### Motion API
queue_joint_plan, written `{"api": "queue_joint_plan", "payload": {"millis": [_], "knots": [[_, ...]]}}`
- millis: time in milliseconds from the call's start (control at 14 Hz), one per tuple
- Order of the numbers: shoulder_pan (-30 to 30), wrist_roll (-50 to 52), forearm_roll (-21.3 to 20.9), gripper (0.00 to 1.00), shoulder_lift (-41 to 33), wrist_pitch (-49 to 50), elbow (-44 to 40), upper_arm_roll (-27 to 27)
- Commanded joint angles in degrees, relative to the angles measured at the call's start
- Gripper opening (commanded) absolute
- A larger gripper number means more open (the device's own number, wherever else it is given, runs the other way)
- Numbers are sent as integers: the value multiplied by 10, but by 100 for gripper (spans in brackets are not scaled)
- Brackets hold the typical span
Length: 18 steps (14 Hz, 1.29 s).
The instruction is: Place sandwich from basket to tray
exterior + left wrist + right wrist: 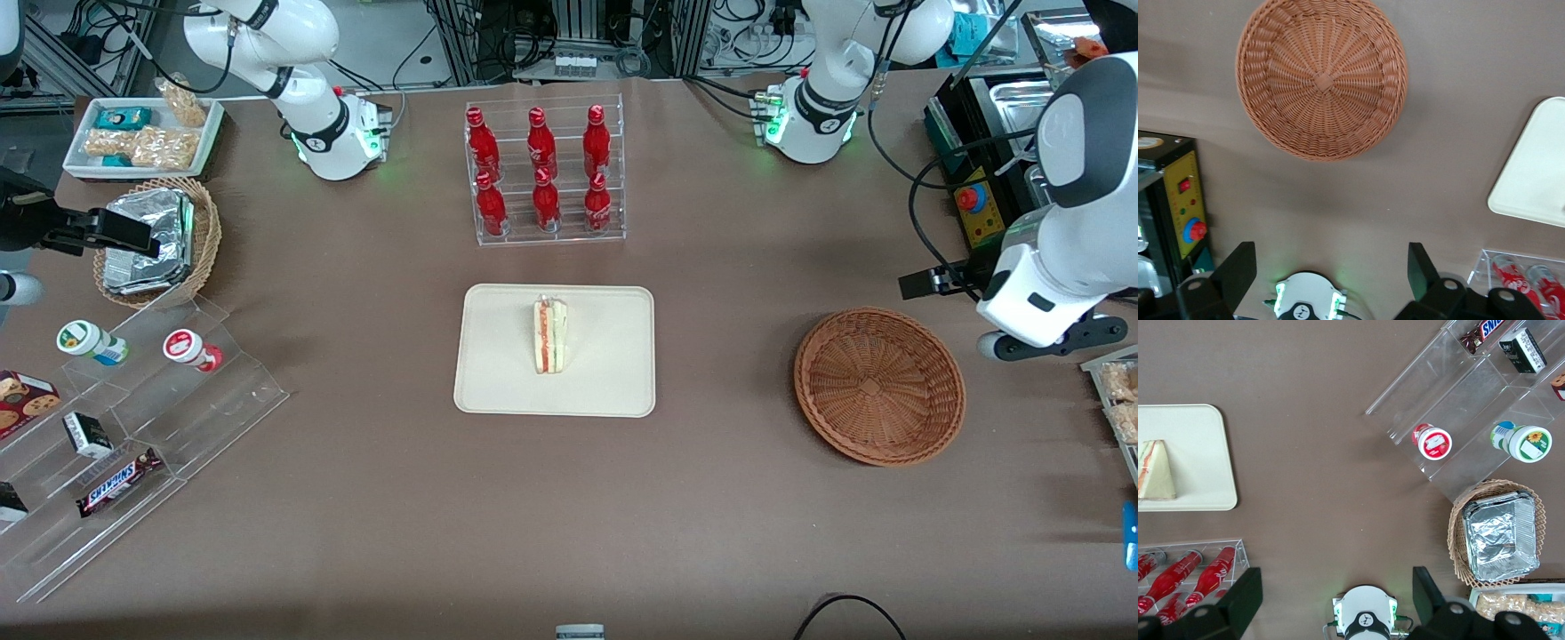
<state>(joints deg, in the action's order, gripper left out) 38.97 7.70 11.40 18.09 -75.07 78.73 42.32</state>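
Observation:
The sandwich [550,336], a white-bread wedge with orange-red and green layers, lies on the cream tray [498,373] in the middle of the table; the right wrist view shows the sandwich [1155,472] on the tray [1198,453] too. The brown wicker basket [878,385] stands toward the working arm's end with nothing in it. My gripper [929,283] hangs raised above the table, farther from the front camera than the basket and clear of it. In the left wrist view the gripper [1331,273] is open and holds nothing, with the basket [1321,77] and a corner of the tray [1535,167] in sight.
A clear rack of red bottles [544,178] stands farther back than the tray. Toward the parked arm's end are a tan basket of foil packets [156,240], a white snack tray [142,133] and clear stepped shelves [133,427]. A black box with a red button [973,200] sits near my gripper.

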Motion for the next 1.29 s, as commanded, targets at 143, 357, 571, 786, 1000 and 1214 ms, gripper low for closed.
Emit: {"api": "queue_joint_plan", "payload": {"millis": [143, 357, 571, 786, 1000, 1214], "knots": [[-191, 6, 11, 100, -48, 9, 3, -198], [-270, 6, -7, 100, -57, 9, -2, -294], [-366, 25, -72, 100, -75, 10, -3, -443], [-427, 63, -91, 100, -124, 30, 10, -530], [-427, 61, -92, 100, -154, 42, 36, -530], [-427, 61, -92, 100, -207, -3, 119, -530]]}}
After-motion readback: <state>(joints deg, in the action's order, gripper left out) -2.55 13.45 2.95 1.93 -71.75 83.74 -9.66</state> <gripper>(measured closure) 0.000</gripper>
